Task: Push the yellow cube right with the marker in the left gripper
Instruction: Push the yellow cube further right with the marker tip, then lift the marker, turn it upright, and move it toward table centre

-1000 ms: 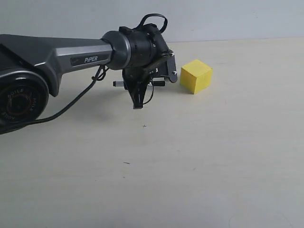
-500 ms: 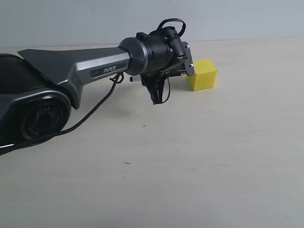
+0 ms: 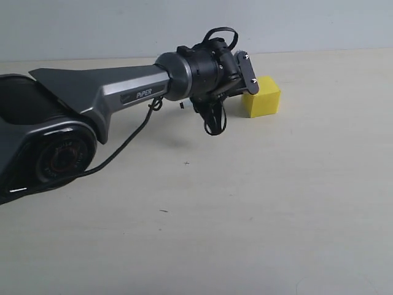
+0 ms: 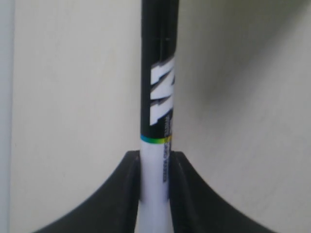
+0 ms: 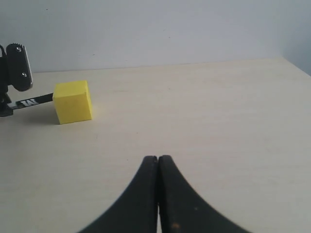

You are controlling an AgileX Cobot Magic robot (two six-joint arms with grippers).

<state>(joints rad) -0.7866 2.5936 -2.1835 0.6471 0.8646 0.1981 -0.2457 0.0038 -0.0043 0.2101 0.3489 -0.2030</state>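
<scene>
Near the desk's (image 3: 276,215) far edge sits the yellow cube (image 3: 261,96), and just beside it the left gripper (image 4: 155,162) pinches the marker (image 4: 158,97) by its white barrel, black cap end pointing at the cube. The grey arm (image 3: 116,92) reads "PiPER"; the cap bears a bold white slanted mark like an "M", while the barrel's small print is too blurred to read. The right gripper (image 5: 158,160) hangs well apart from the cube, fingers pressed together on nothing.
</scene>
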